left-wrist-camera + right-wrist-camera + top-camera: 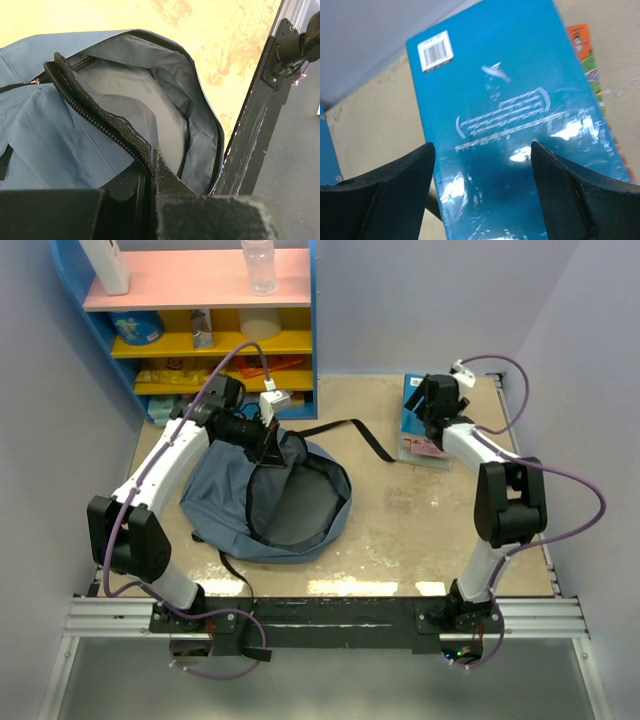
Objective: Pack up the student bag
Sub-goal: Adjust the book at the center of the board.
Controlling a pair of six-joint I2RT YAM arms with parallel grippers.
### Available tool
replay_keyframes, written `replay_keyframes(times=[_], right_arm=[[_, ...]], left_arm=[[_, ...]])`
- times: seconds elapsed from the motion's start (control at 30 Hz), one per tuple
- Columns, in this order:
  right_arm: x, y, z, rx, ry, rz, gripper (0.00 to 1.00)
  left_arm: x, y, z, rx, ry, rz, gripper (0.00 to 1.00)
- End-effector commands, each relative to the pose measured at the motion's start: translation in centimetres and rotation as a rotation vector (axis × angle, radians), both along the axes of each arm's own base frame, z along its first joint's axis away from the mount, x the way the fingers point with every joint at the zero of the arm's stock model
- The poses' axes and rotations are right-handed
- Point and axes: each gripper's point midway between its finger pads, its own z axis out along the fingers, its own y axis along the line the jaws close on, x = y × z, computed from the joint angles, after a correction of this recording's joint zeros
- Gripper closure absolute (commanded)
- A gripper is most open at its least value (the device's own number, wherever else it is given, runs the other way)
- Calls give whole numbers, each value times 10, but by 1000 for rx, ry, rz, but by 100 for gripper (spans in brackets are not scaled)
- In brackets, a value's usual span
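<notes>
Nothing here reads clearly. The blue book (520, 125) shows its back cover. A white barcode sticker (435, 50) sits in one corner, its digits too small to make out. Several lines of white print (502, 117) run between curved brackets, all blurred. The orange-edged book (581, 42) beneath it carries colourful print, also illegible. The blue tub (138, 328) has a label too small to read.

The top camera looks down from high behind the near edge onto the whole table (420, 530). The left wrist camera looks from very near into the open student bag (45, 150). The right wrist camera faces a blue book (510, 125) closely. The top view shares both.
</notes>
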Motion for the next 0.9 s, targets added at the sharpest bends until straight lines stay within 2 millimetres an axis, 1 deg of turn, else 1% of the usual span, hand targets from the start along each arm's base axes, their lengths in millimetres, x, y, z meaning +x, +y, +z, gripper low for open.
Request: replay_keyframes(times=[0.0, 0.03, 0.07, 0.13, 0.2, 0.23, 0.27, 0.33, 0.37, 0.4, 0.43, 0.47, 0.6, 0.67, 0.77, 0.8, 0.83, 0.87], right_arm=[[7, 8, 21, -167, -1, -54, 20], [3, 15, 16, -229, 31, -64, 19], [5, 17, 24, -260, 23, -79, 19], [5, 27, 29, -347, 38, -99, 19], [6, 31, 32, -390, 49, -114, 19], [6, 32, 37, -414, 55, -129, 18], [8, 32, 29, -425, 80, -131, 18], [12, 33, 30, -438, 100, -133, 18], [15, 32, 17, -455, 134, -131, 18], [16, 32, 13, -468, 155, -130, 18], [21, 34, 16, -471, 163, -129, 18], [23, 36, 0, -483, 203, -116, 18], [23, 34, -11, -508, 265, -110, 17], [22, 33, -13, -503, 269, -107, 17], [18, 30, -9, -479, 257, -110, 17], [17, 30, -1, -464, 238, -114, 17], [15, 27, -3, -462, 238, -118, 17], [14, 25, -1, -455, 229, -121, 17]], left_arm=[[-4, 3, -2, 2, -10, -20, 100], [-6, 2, -3, 0, -8, -25, 100], [-6, 3, -3, 2, -11, -25, 100], [-7, 3, -5, 2, -10, -28, 100], [-9, 4, -7, 6, -11, -29, 100], [-9, 4, -7, 7, -10, -29, 100], [-9, 5, -8, 8, -13, -29, 100], [-10, 6, -9, 13, -12, -28, 100], [-10, 7, -8, 14, -17, -26, 100], [-10, 7, -9, 16, -19, -28, 100], [-10, 8, -8, 16, -21, -27, 100], [-10, 8, -8, 18, -25, -27, 100], [-10, 10, -8, 18, -22, -23, 100], [-10, 10, -8, 18, -25, -24, 100], [-10, 9, -7, 16, -26, -24, 100], [-10, 9, -5, 13, -27, -24, 100], [-10, 9, -5, 12, -26, -23, 100], [-10, 9, -6, 11, -25, -25, 100]])
